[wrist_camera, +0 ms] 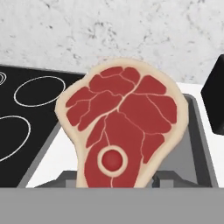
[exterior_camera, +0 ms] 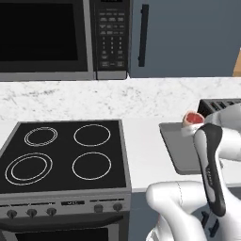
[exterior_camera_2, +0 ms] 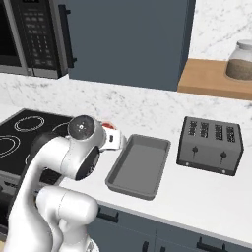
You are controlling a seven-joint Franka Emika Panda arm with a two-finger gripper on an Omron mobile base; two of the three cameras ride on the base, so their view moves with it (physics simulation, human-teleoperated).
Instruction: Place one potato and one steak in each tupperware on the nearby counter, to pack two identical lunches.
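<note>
A raw red steak (wrist_camera: pixel 122 127) with a pale fat rim stands upright between my gripper's fingers and fills the middle of the hand view. From the base views the steak (exterior_camera: pixel 192 117) (exterior_camera_2: pixel 109 127) hangs just above the left end of a grey tray (exterior_camera_2: pixel 138 167) on the white counter (exterior_camera_2: pixel 197 197), near the stove. My gripper (exterior_camera_2: pixel 114 139) is shut on the steak's lower part, mostly hidden behind my own arm. The potato and the tupperware are out of view.
A black stovetop (exterior_camera: pixel 61 155) lies left of the tray, with a microwave (exterior_camera: pixel 47 37) above it. A dark toaster (exterior_camera_2: pixel 210 145) stands right of the tray. A jar (exterior_camera_2: pixel 241 60) sits on a wooden shelf (exterior_camera_2: pixel 206 76). A blue-grey cabinet (exterior_camera_2: pixel 128 39) hangs behind.
</note>
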